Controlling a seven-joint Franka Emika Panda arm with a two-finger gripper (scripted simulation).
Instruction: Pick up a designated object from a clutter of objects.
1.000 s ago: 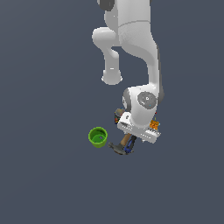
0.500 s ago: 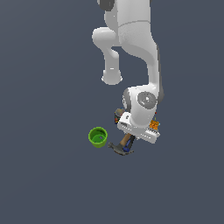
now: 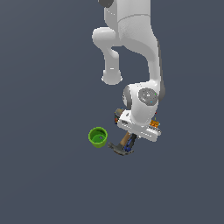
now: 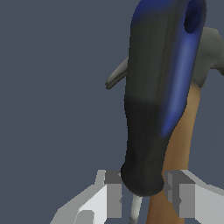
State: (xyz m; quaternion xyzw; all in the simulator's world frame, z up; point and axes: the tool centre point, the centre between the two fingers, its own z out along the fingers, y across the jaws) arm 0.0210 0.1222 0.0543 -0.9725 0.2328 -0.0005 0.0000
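The designated object [image 4: 157, 87], a short tool with a blue rounded handle and a black section, fills the wrist view. Its black end sits between my two fingertips. My gripper [image 4: 144, 197] is shut on it, with a finger [image 4: 114, 197] pressed against each side. In the exterior view the gripper [image 3: 129, 142] is low over the clutter, and the black section and blue handle of the tool [image 3: 130, 147] show under the hand. The wooden-handled hammer [image 4: 181, 131] lies right beneath the tool, its grey head [image 4: 210, 48] past the blue end.
A green cup [image 3: 97, 136] stands toward the exterior view's left of the hammer head [image 3: 116, 147]. A small can [image 3: 118, 114] peeks out behind the wrist. A tiny orange item [image 3: 154, 124] shows at the hand's other side. The arm hides the rest of the pile.
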